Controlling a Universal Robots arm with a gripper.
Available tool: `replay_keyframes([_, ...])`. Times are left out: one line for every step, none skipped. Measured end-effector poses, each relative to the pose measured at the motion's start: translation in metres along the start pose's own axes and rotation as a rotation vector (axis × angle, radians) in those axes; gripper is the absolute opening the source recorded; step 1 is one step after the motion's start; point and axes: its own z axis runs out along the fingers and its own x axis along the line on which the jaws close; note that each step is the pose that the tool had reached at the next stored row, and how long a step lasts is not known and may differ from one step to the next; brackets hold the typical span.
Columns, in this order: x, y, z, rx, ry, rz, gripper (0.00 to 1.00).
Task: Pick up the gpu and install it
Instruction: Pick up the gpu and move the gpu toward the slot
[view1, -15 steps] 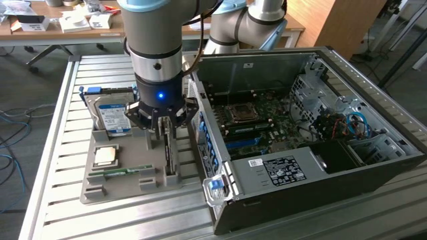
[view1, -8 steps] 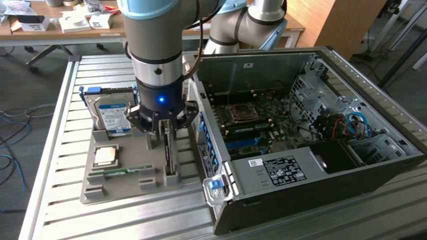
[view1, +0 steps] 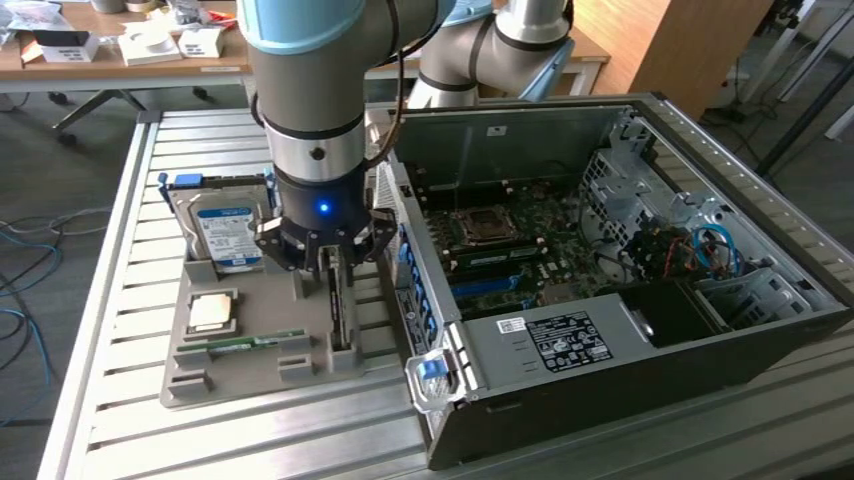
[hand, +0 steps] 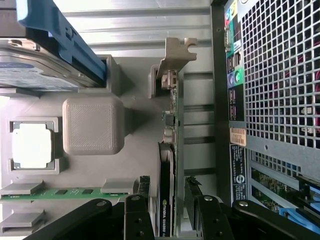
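Observation:
The gpu (view1: 339, 318) stands on its slim edge in a slot of the grey parts tray (view1: 200, 385), on the side nearest the computer case. In the wrist view the gpu (hand: 167, 145) runs as a narrow strip with a black face and a metal bracket (hand: 176, 54) at its far end. My gripper (view1: 328, 268) hangs straight over the card. Its black fingers (hand: 138, 215) stand on either side of the gpu with a small gap on each side, so the gripper (hand: 168, 189) is open and straddles the card without clamping it.
The tray also holds a hard drive (view1: 224, 232) with a blue-white label, a processor chip (view1: 214, 312) and a green memory stick (view1: 254, 344). The open computer case (view1: 747, 345) lies at the exterior view's right, its motherboard (view1: 514, 250) exposed. A slatted metal table (view1: 120, 250) carries everything.

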Motion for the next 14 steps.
replay_keyframes([0.0,-0.0001,0.0013,-0.0001,-0.0001,0.0,0.42])
replay_keyframes([0.0,-0.0002,0.0024,-0.0001,-0.0001,0.0,0.42])
replay_keyframes([0.0,-0.0002,0.0036,-0.0001,-0.0001,0.0,0.42])
replay_keyframes([0.0001,-0.0002,0.0046,-0.0001,-0.0001,0.0,0.42])
replay_keyframes([0.0001,-0.0003,0.0055,-0.0001,-0.0001,0.0,0.42])
replay_keyframes([0.0001,-0.0003,0.006,0.0,0.0,0.0,0.42])
replay_keyframes([0.0001,-0.0004,0.006,0.0001,0.0001,0.0,0.42])
replay_keyframes([0.0001,-0.0003,0.0061,0.0001,0.0001,0.0,0.42])
replay_keyframes([0.0001,-0.0003,0.0061,0.0001,0.0001,0.0,0.42])
replay_keyframes([0.0001,-0.0003,0.0066,-0.0001,-0.0001,0.0,0.42])
replay_keyframes([0.0001,-0.0003,0.0074,-0.0003,-0.0003,0.0,0.42])
replay_keyframes([0.0001,-0.0004,0.0083,-0.0001,-0.0002,0.0,0.42])
replay_keyframes([0.0002,-0.0005,0.0092,0.0,-0.0001,0.0,0.42])
replay_keyframes([0.0002,-0.0005,0.0101,-0.0001,-0.0001,0.0,0.42])
